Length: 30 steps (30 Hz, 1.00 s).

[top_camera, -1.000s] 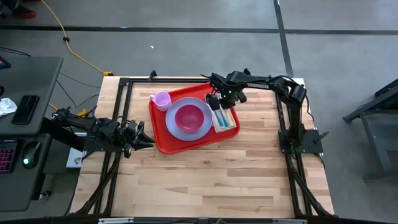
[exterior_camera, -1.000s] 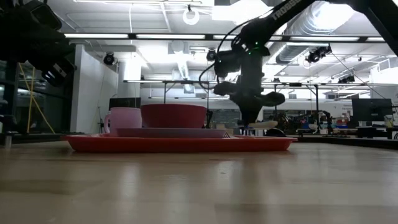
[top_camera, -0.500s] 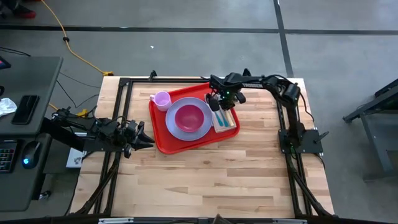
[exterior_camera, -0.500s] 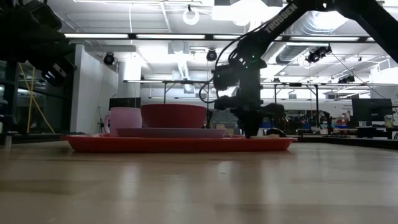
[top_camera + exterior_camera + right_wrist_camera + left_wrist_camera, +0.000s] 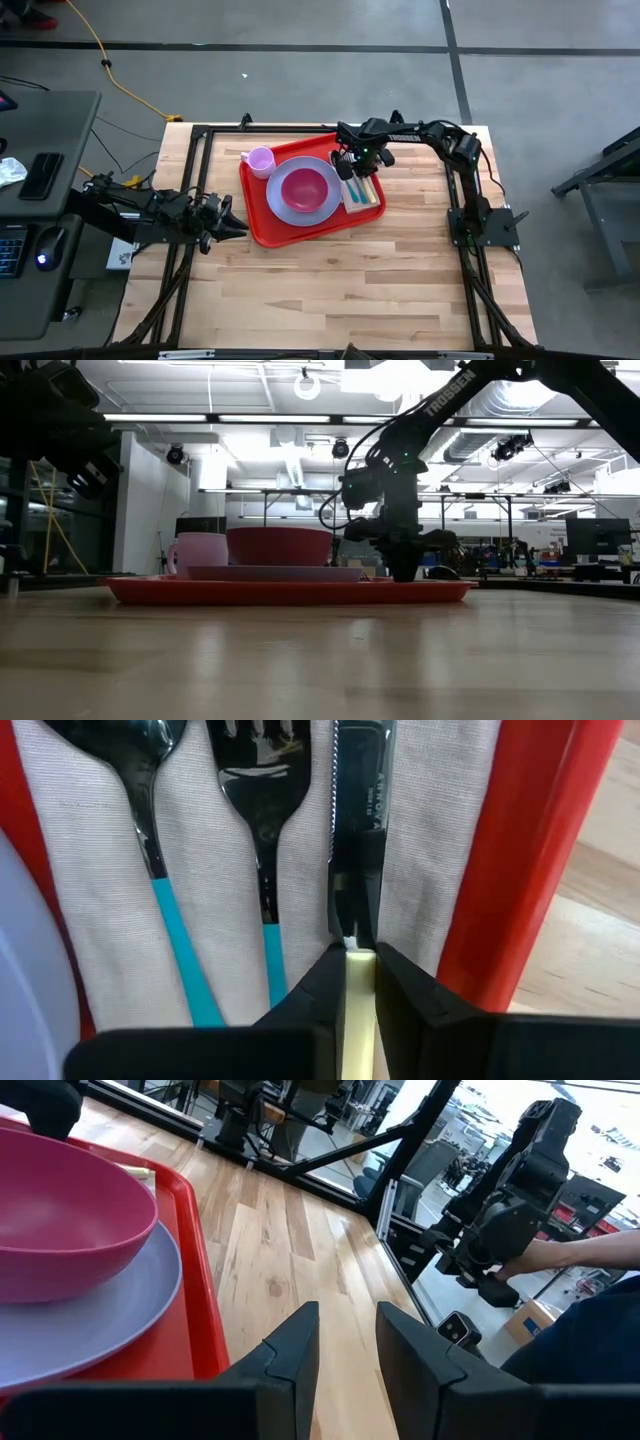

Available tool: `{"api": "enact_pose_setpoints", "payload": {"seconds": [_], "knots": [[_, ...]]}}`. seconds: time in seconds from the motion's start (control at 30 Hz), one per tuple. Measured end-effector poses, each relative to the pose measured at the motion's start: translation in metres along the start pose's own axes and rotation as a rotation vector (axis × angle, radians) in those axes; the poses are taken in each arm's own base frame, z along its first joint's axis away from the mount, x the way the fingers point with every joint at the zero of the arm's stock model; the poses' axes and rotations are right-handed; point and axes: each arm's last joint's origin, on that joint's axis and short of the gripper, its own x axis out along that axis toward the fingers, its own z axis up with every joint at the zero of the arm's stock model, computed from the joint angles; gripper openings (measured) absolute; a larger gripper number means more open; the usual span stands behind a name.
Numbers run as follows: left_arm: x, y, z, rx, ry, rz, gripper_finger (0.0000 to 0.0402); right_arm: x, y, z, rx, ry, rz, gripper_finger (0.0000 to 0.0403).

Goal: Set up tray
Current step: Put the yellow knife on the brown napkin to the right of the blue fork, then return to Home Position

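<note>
The red tray (image 5: 262,228) lies on the wooden table and holds a lavender plate (image 5: 300,208) with a magenta bowl (image 5: 303,186), a pink cup (image 5: 260,160) and a white napkin (image 5: 110,870). A spoon (image 5: 150,780) and a fork (image 5: 255,790) with teal handles lie on the napkin. My right gripper (image 5: 352,170) is low over the napkin, starting to let go of a knife (image 5: 358,830). It also shows in the low view (image 5: 402,572). My left gripper (image 5: 232,226) waits by the tray's near left corner, open by a narrow gap (image 5: 346,1350). My right gripper has the knife's cream handle (image 5: 360,963) between its two fingers, close to where the handle meets the blade. The fingers come from above, pointing down. The blade (image 5: 358,840) lies flat on the napkin beside the fork, next to the tray's right rim (image 5: 530,850).
Bare wooden table top (image 5: 330,290) stretches from the tray to the near edge. A black frame (image 5: 200,135) runs round the table. Beyond the table a person's hand (image 5: 545,1262) shows in the left wrist view.
My right gripper has gone down onto the tray with the knife. The knife, first held level above the tray's rim, now lies on the napkin beside the fork. The gripper is starting to let go of it.
</note>
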Motion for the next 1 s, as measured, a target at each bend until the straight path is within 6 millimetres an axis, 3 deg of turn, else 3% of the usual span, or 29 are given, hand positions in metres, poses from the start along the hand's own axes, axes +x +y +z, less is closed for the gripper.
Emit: {"api": "enact_pose_setpoints", "payload": {"seconds": [0.47, 0.77, 1.0], "knots": [[0.0, 0.0, 0.0, 0.001, 0.0, 0.0, 0.0134, -0.007, -0.004, 0.006, 0.008, 0.003, 0.032, 0.0097], [0.0, 0.0, 0.0, 0.002, 0.0, 0.0, 0.0134, -0.05, -0.005, 0.011, -0.019, -0.094, 0.019, 0.0094], [0.0, 0.0, 0.0, 0.0, 0.002, -0.005, 0.0134, -0.095, 0.0, 0.008, -0.091, -0.21, 0.059, 0.0094]]}}
